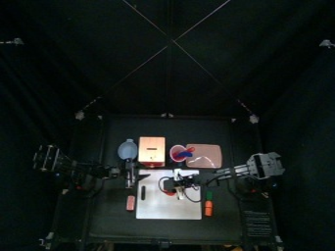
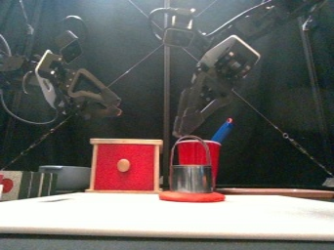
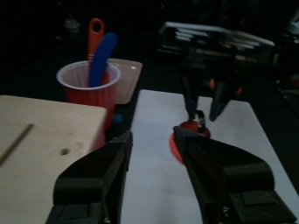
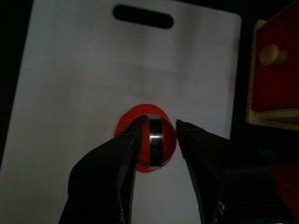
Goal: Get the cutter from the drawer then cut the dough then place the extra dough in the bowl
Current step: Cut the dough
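1. The white cutting board [image 4: 117, 70] lies flat under the right gripper [image 4: 160, 133]. It also stretches ahead of the left gripper [image 3: 156, 136].
2. The wooden box [image 2: 127, 166] stands to one side of the right jaws, apart from them. Its red drawer front sits flush, so fetching looks finished.
3. The blue-grey bowl [image 1: 127, 150] sits beyond the box from the right jaws, well apart. Nothing shows inside it, so the last step is not yet begun.
4. The left jaws stand moderately apart and hold nothing. They face the right gripper across the board, with the work ahead of their gap and not touching.
5. The red dough [image 2: 192, 196] lies flat on the board, directly beneath the right jaws.
6. The cutter [image 2: 193, 174] stands upright on the dough. Its wire handle rises between the right jaws, which stand open and do not grip it.
   - The step in hand looks like the cut itself.
   - The next move likely calls for a straight downward press with the rim kept level, so that it bites all round.
   - After that comes a clean lift that leaves the outer ring free.
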Robot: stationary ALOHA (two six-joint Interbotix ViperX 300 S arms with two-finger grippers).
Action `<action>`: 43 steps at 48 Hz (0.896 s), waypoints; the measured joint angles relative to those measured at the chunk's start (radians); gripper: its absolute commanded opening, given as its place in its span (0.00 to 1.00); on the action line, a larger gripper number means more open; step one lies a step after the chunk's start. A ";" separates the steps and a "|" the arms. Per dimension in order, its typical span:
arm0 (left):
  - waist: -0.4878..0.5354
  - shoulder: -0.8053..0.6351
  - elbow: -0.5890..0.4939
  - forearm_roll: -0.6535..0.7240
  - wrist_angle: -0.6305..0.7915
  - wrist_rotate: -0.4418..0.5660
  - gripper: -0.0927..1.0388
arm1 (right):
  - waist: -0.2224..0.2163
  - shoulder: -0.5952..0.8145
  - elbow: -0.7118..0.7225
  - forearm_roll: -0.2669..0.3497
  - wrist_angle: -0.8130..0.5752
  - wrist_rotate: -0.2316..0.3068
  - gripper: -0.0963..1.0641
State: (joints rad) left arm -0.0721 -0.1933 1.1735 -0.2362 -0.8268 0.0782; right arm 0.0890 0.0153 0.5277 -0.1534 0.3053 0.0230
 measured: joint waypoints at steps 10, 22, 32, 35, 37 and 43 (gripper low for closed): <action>-0.087 0.167 -0.123 -0.029 -0.009 0.043 0.84 | -0.005 -0.127 0.183 -0.008 -0.261 -0.020 0.73; -0.175 0.319 -0.232 -0.106 -0.055 0.166 0.84 | -0.048 -0.215 0.413 -0.043 -0.611 -0.011 0.73; -0.221 0.345 -0.256 -0.265 -0.075 0.201 0.84 | -0.066 -0.183 0.505 -0.048 -0.850 -0.020 0.73; -0.222 0.353 -0.259 -0.307 -0.077 0.199 0.84 | -0.074 -0.156 0.511 -0.048 -0.894 -0.021 0.73; -0.221 0.359 -0.262 -0.325 -0.077 0.199 0.84 | -0.078 -0.135 0.511 -0.049 -0.927 -0.023 0.73; -0.221 0.391 -0.281 -0.348 -0.077 0.207 0.84 | -0.089 -0.074 0.511 -0.049 -0.999 -0.023 0.73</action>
State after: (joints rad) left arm -0.2930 0.1979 0.8928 -0.5844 -0.9035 0.2853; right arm 0.0000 -0.0583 1.0385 -0.2025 -0.6934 0.0000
